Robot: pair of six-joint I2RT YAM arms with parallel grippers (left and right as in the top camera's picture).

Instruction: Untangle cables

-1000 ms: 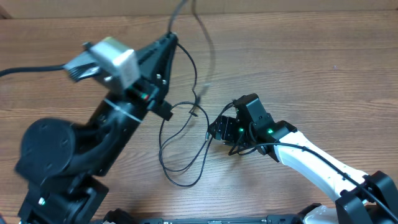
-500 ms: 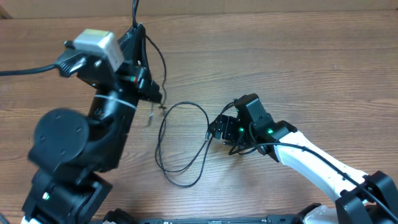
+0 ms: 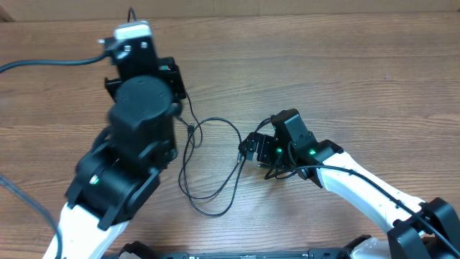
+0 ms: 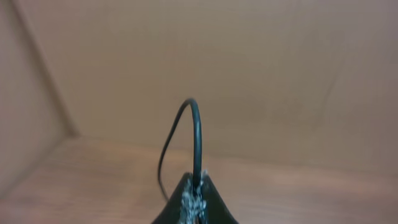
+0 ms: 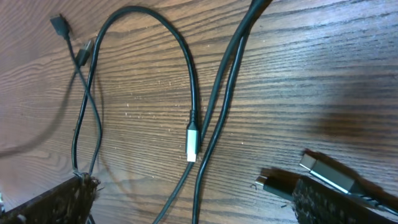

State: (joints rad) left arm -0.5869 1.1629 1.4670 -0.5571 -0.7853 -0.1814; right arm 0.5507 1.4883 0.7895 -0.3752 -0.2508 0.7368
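Observation:
Thin black cables lie in a loose loop on the wooden table between the arms. My left gripper is shut on one black cable, which arches up out of the fingertips. In the overhead view that gripper is raised at the far left, mostly hidden by its camera. My right gripper is open, low over the loop's right side. In the right wrist view its fingers straddle two cable strands and a silvery plug. Two more plugs lie by the right finger.
The left arm's bulky body covers the table's left part, with a thick black wire trailing to the left edge. A cardboard wall stands behind the table. Two small plug ends cross at the loop's far side.
My left arm has swung left and downward with its cable, but that strand still crosses the loop's far left side. The loop on the table now lies simpler. The right arm has not moved.

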